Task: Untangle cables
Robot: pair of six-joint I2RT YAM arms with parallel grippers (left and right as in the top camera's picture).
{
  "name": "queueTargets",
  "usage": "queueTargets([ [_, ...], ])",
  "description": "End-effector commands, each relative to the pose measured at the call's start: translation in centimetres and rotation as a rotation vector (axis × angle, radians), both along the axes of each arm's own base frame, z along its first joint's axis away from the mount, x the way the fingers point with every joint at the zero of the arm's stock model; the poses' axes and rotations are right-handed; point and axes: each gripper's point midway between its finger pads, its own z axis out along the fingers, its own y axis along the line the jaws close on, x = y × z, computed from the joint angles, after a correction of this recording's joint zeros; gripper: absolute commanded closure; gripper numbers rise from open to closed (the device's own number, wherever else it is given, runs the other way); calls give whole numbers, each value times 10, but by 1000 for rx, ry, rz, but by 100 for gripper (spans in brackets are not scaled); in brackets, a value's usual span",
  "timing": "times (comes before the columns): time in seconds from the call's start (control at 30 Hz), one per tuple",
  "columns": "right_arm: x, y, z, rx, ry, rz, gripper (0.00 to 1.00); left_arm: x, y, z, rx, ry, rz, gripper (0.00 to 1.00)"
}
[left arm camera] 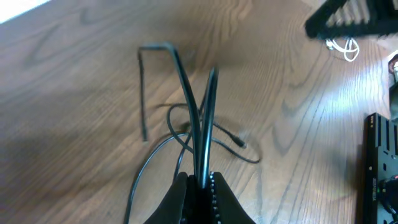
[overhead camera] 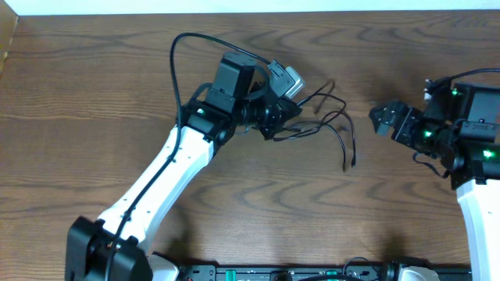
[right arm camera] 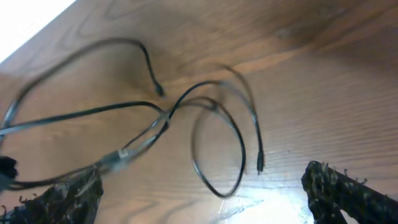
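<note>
Left pincer (left arm camera: pixel 200 182) pinches strands of the black cable (left arm camera: pixel 198 118) over the wooden table (overhead camera: pixel 86 86); right pincer (right arm camera: pixel 202 177) hangs spread wide, holding nothing

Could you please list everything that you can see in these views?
table: one, brown wood, under everything.
cables: one tangle, strand count unclear, black, middle of the table.
white loop: one, small, by the right arm; unclear what it is.
left gripper: one, black, shut on the cables, at the table's middle.
right gripper: one, black, open, right of the tangle, holding nothing.
</note>
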Motion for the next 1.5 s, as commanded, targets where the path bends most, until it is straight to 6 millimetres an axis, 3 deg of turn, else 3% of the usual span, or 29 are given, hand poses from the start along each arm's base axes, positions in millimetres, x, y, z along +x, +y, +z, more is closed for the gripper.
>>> queueTargets([
  [0.0, -3, 18, -1, -4, 10, 53, 1, -2, 3, 13, -15, -33, 4, 92],
  [0.13, -2, 35, -14, 32, 74, 15, 1, 1, 2, 24, -49, -40, 28, 92],
  [0.27, 3, 45, -41, 27, 150, -61, 1, 3, 1, 47, -108, -77, 51, 92],
  [0.5, 23, 82, -81, 49, 196, -33, 1, -11, 8, 81, -148, -143, 52, 92],
  [0.7, 40, 111, -110, 48, 208, -17, 1, -10, 24, 101, -131, -217, 137, 92],
  [0.83, 52, 123, -121, -14, 146, 86, 1, -4, 48, 104, -61, -255, 270, 92],
  [1.03, 49, 121, -130, -11, 192, 50, 1, -2, 66, 99, 7, -255, 356, 92],
  [1.27, 14, 95, -152, -97, 375, -129, 1, -3, 68, 95, 23, -244, 360, 92],
  [1.47, 11, 105, -152, -126, 357, -100, 1, -1, 76, 89, 42, -225, 381, 92],
])
